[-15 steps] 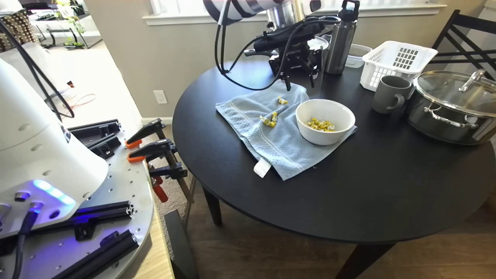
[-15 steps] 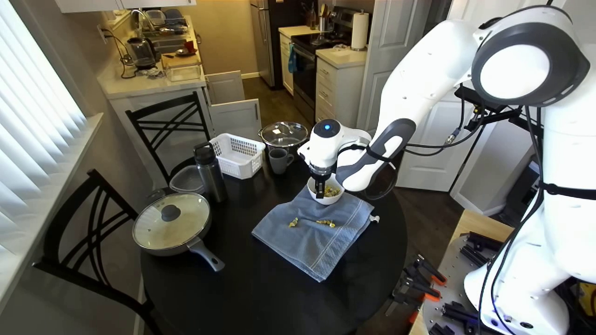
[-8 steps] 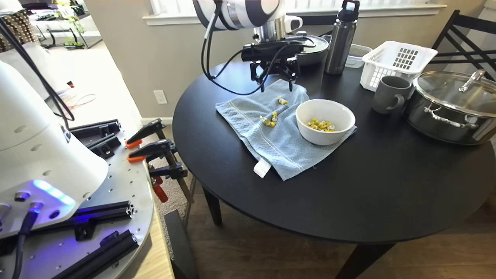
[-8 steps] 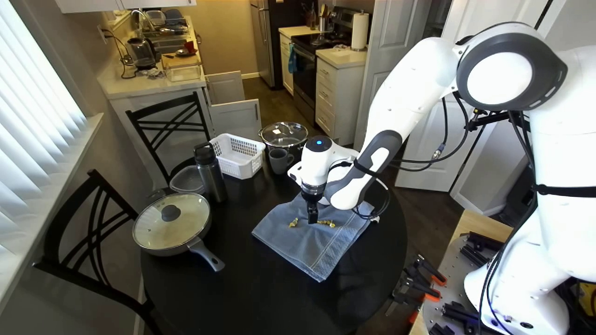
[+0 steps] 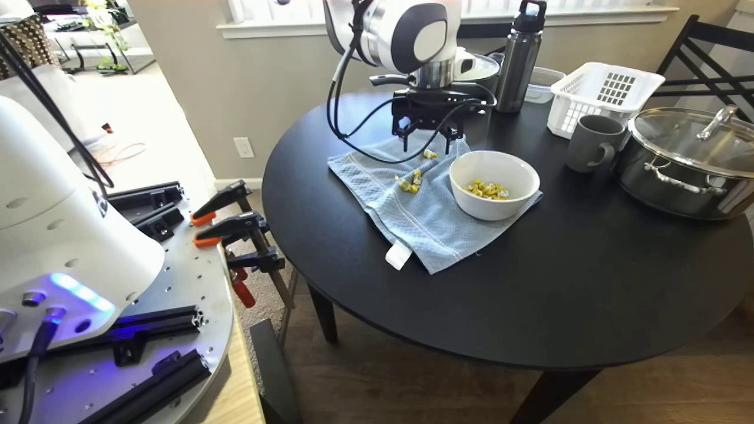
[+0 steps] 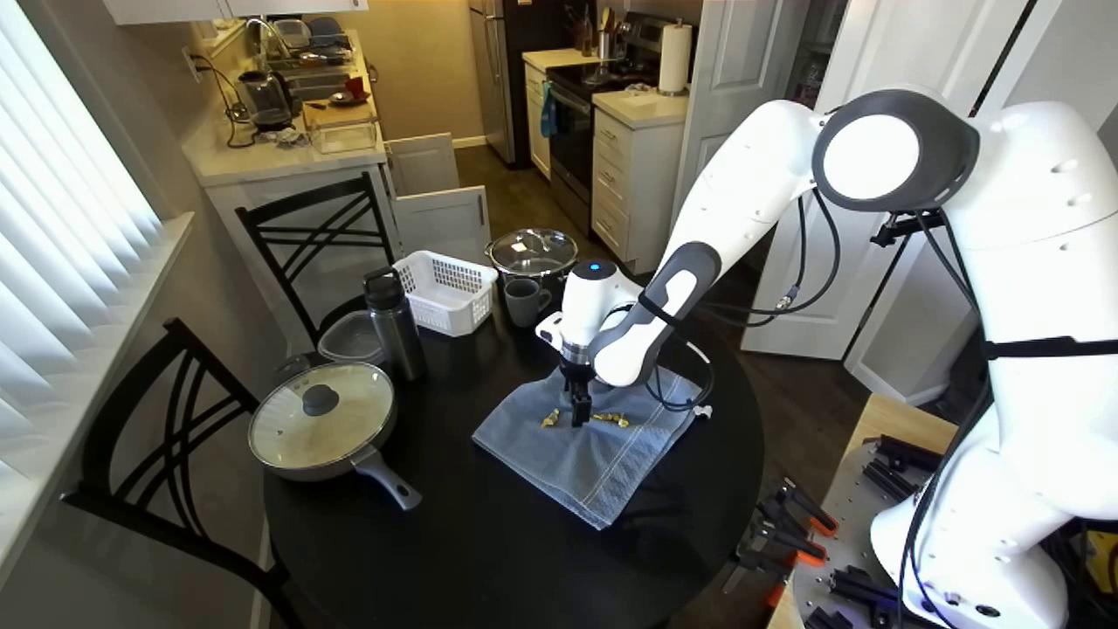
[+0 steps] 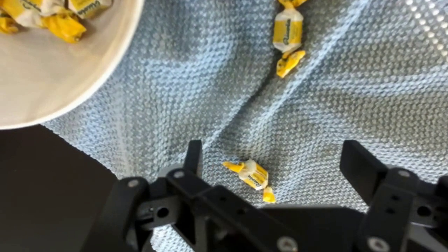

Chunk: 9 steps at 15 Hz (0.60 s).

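Note:
My gripper (image 7: 272,148) stands open above the blue cloth (image 7: 175,91), with nothing held. In the wrist view a yellow-and-white wrapped candy (image 7: 254,175) lies on the cloth within the span of the fingers, nearer the left one, touching neither. That same candy (image 5: 430,154) shows just beneath the gripper (image 5: 426,147) in an exterior view. Farther off on the cloth lie more candy pieces (image 5: 409,182), one of them a candy (image 7: 288,31) at the top of the wrist view. A white bowl (image 5: 489,209) with several candies inside rests on the cloth; the arm mostly hides it in an exterior view.
On the round black table (image 5: 559,282) stand a steel bottle (image 5: 518,65), a white basket (image 5: 580,112), a grey mug (image 5: 592,144) and a lidded pot (image 5: 677,182). A lidded frying pan (image 6: 323,419) sits near the window side. Black chairs (image 6: 175,454) border the table.
My gripper has travelled away from the bowl's side to above the lone candy, come lower, and its jaws have spread somewhat wider. The candies, bowl and cloth look unmoved.

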{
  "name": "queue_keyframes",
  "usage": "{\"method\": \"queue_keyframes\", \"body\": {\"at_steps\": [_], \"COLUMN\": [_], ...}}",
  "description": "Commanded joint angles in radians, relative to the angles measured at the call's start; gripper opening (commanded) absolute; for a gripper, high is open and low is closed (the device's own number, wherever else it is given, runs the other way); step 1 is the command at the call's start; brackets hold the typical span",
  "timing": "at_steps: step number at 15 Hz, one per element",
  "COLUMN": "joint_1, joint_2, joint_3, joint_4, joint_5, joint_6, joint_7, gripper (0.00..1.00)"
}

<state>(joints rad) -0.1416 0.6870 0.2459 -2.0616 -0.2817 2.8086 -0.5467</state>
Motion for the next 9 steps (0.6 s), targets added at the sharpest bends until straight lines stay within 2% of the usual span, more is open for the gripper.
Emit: {"method": "queue_keyframes", "body": {"at_steps": [1,9], "joint_1": [-0.016,-0.001], "joint_2": [0.063,0.164], "joint_3": [0.020,0.034], "joint_4": [0.096,0.247], "joint_5": [0.031,0.045], "joint_6": [-0.063,-0.164], "joint_7": [-0.074,-0.115], "gripper": [1.00,1.00]}}
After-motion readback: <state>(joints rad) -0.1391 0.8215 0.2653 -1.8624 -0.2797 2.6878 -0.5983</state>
